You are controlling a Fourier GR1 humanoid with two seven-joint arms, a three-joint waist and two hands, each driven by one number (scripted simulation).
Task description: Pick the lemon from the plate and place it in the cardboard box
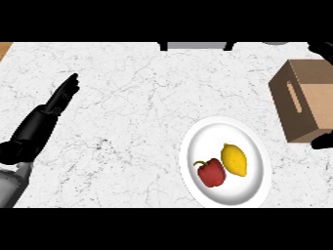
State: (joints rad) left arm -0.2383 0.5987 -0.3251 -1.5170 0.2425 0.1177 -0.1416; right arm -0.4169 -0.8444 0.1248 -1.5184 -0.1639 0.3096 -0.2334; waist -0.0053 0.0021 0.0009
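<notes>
Plainly, progress: nothing of the task is done yet, as far as the view shows; the picking and the placing both remain.
Lemon: the lemon (235, 159) lies on the white plate (200, 141), toward the counter's near edge and right of its middle; it touches or nearly touches a red pepper (211, 172) on its left; no hand is on it.
Cardboard box: the cardboard box (314, 99) stands near the counter's right edge, just beyond the plate's far right side — tilted in the view, a slot handle on its left wall; whether its top is open cannot be told.
Left hand: the left hand (59, 98) rests over the counter's left half, fingers straight and pressed together, pointing toward the far edge; it holds nothing.
Right hand: the right hand (332, 139) shows only as dark shapes at the counter's right edge, beside the box; its fingers cannot be told.
Remaining, as a judgement: reach to the plate; close round the lemon; lift; carry it right to the box.
</notes>
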